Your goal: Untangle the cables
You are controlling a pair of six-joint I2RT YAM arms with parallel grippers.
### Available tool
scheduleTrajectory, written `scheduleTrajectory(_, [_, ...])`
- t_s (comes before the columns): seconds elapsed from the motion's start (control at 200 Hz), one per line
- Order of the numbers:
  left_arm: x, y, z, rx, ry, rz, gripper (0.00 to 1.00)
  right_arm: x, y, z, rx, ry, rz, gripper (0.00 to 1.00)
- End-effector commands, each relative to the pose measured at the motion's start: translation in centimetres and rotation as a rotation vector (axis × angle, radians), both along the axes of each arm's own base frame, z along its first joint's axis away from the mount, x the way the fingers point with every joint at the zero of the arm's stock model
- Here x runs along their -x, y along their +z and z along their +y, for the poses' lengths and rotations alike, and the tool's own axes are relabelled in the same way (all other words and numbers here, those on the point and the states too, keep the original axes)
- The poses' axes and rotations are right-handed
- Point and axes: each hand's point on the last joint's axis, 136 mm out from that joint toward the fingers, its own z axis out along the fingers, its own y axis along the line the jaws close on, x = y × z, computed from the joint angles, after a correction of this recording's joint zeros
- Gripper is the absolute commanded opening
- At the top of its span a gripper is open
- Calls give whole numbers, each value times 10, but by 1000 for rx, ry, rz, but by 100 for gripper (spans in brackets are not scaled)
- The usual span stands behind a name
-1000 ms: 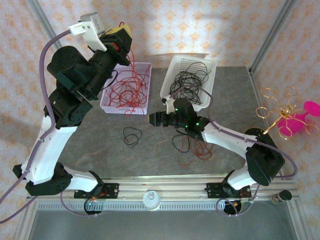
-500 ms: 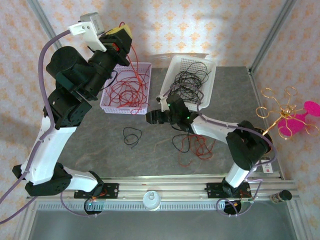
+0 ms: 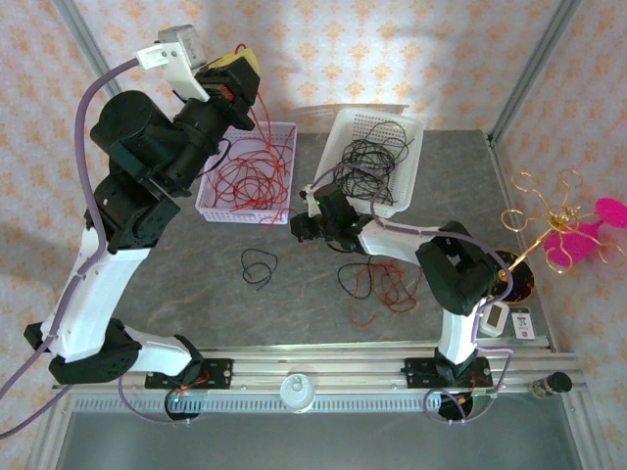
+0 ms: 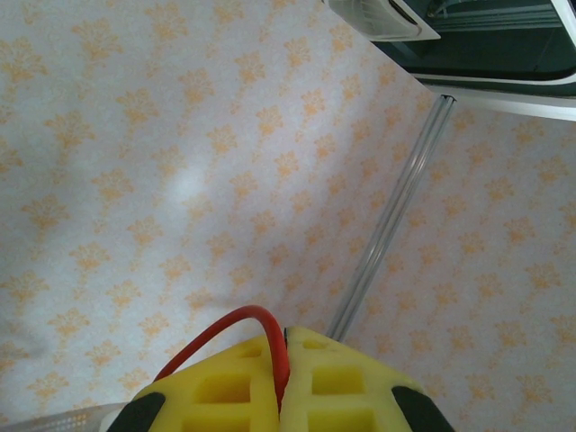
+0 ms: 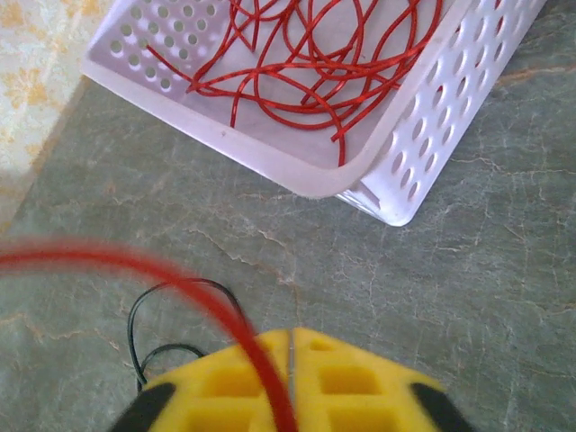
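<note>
red wires (image 3: 253,181) lie heaped in the lilac basket (image 3: 245,217), black wires (image 3: 367,162) in the white basket (image 3: 382,122). a mixed red-and-black tangle (image 3: 380,284) and one loose black wire (image 3: 257,266) rest on the grey table (image 3: 176,294). the left gripper (image 4: 283,346), raised above the lilac basket, is clamped on a red strand (image 4: 225,326). the right gripper (image 5: 291,346), low between the baskets, pinches a second red strand (image 5: 171,270).
</note>
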Motion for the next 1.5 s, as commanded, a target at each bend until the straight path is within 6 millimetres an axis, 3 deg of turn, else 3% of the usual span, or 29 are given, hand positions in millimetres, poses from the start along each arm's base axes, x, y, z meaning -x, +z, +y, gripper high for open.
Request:
scheduleTrajectory(0.0, [6, 14, 15, 9, 52, -47, 0, -4, 7, -3, -12, -13, -30, 0])
scheduleTrajectory(0.145, [0, 29, 34, -23, 196, -108, 0, 14, 2, -27, 13, -43, -49, 0])
scheduleTrajectory(0.35, [-13, 59, 56, -61, 421, -200, 0, 58, 1, -65, 21, -82, -80, 0])
scheduleTrajectory(0.636, [-45, 60, 57, -129, 596, -219, 0, 109, 9, -85, 56, -94, -163, 0])
scheduleTrajectory(0.781, [-60, 54, 67, -134, 634, -207, 0, 131, 13, -91, 71, -91, -224, 0])
scheduleTrajectory(0.826, [-64, 53, 73, -132, 649, -201, 0, 136, 22, -96, 53, -101, -255, 0])
scheduleTrajectory(1.056, [-81, 47, 106, -121, 705, -182, 0, 152, 22, -127, 10, -178, -278, 0])
scheduleTrajectory(1.231, [-94, 41, 126, -123, 748, -165, 0, 156, 20, -140, 26, -206, -258, 0])
scheduleTrajectory(1.497, [-125, 21, 164, -152, 826, -109, 0, 157, 43, -158, -2, -275, -274, 0])
